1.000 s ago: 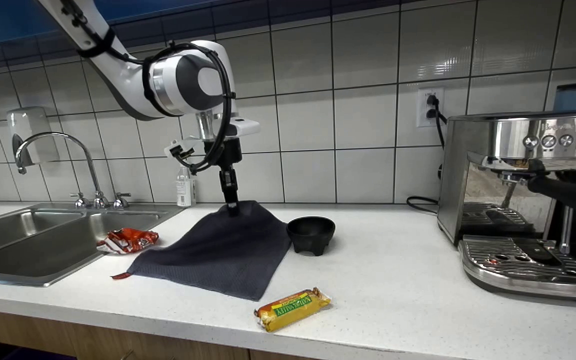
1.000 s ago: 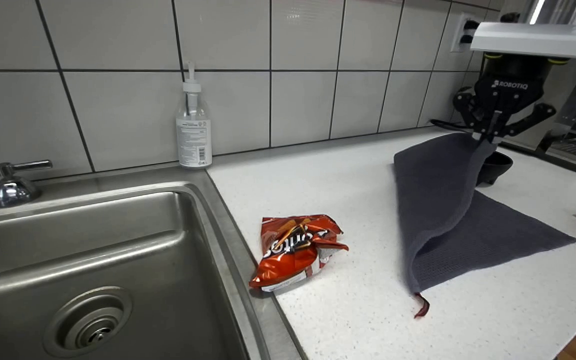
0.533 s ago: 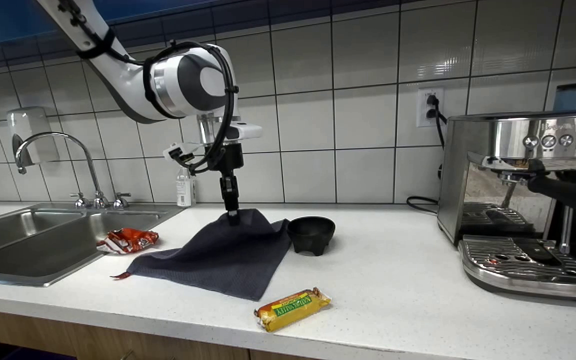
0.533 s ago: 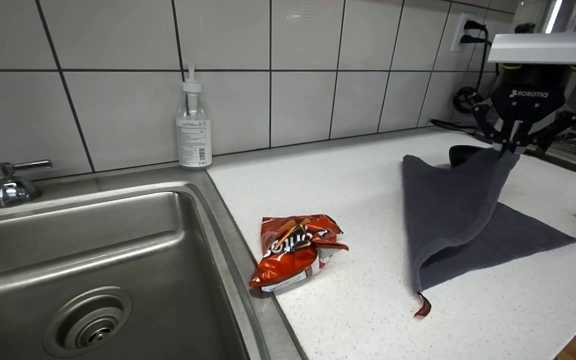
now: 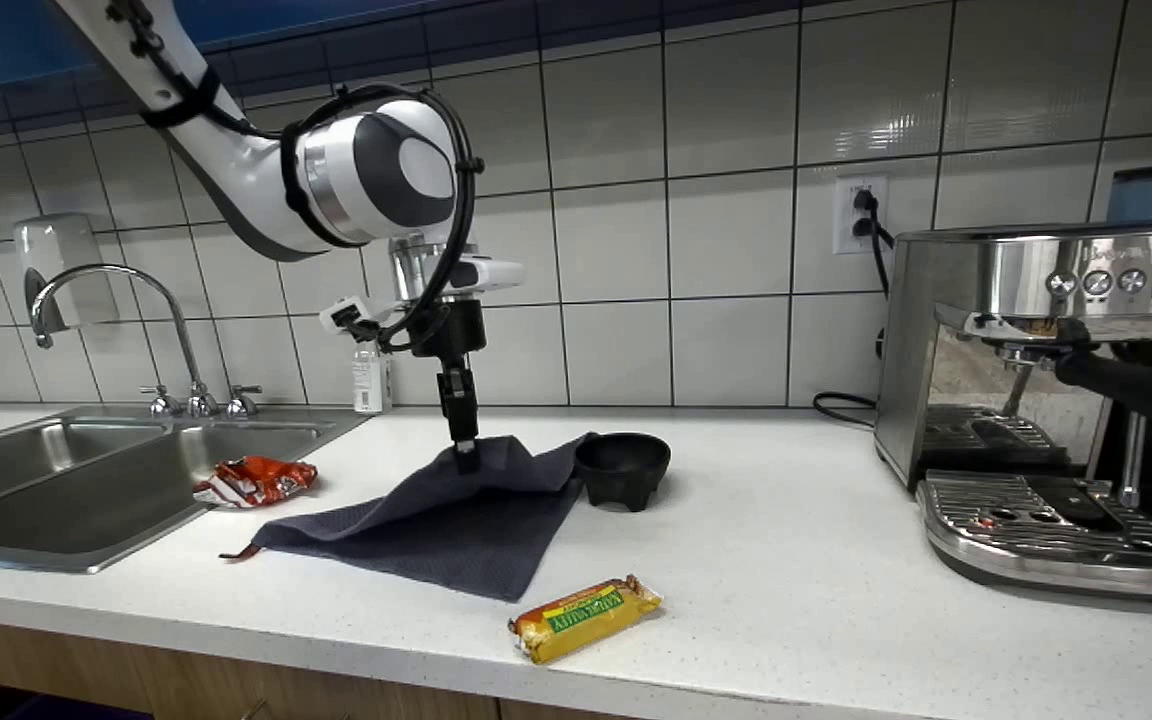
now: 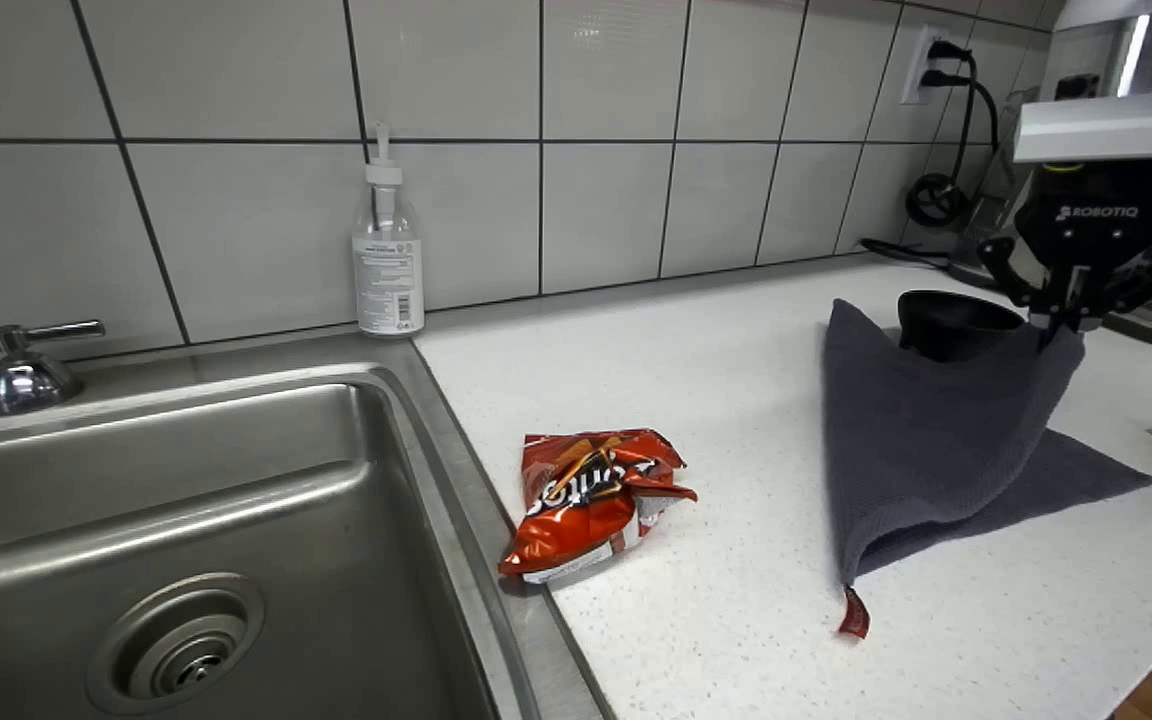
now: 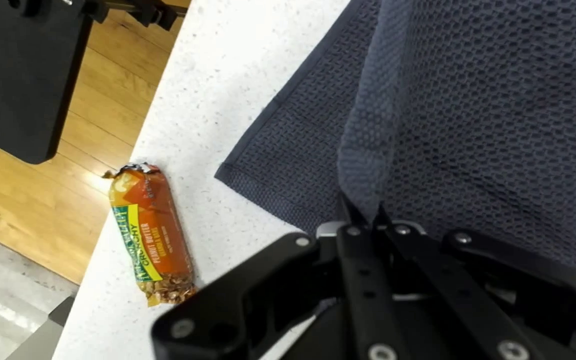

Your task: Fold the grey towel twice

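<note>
A gripper [image 6: 1064, 322] is holding part of a grey towel [image 6: 926, 430] above the surface [image 6: 716, 620] while a red bag [image 6: 591, 500] is lying at the sink rim [image 6: 466, 540].

I'm counting one grey towel [image 6: 926, 440], one black bowl [image 5: 622, 470], one granola bar [image 5: 584, 620], one red snack bag [image 6: 596, 500], one pump bottle [image 6: 389, 275], one steel coffee machine [image 5: 1046, 400], one wall dispenser [image 5: 61, 240], one outlet [image 5: 844, 215], two plugs [image 6: 948, 50], one faucet [image 5: 108, 268], two tap handles [image 5: 242, 403] and two sink basins [image 5: 76, 515].

Glare spots the wooden floor [image 7: 48, 200], and light faintly streaks the glossy tiles [image 5: 731, 237].
</note>
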`<state>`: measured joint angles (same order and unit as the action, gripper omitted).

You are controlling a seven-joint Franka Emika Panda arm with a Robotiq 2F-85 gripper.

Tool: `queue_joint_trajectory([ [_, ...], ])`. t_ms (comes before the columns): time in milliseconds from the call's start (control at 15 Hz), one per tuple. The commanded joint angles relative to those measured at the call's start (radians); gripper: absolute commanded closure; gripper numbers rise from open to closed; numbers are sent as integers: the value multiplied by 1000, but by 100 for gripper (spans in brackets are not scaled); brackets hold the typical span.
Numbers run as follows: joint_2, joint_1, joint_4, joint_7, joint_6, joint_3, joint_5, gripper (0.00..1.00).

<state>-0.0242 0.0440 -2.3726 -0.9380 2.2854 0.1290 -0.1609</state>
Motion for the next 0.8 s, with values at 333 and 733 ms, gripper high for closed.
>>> queue_joint_trajectory([
  [333,-15,18,-51,-20,-2,-8,-55,99],
  [733,-52,12,-57,-25,-1,-4,-58,49],
])
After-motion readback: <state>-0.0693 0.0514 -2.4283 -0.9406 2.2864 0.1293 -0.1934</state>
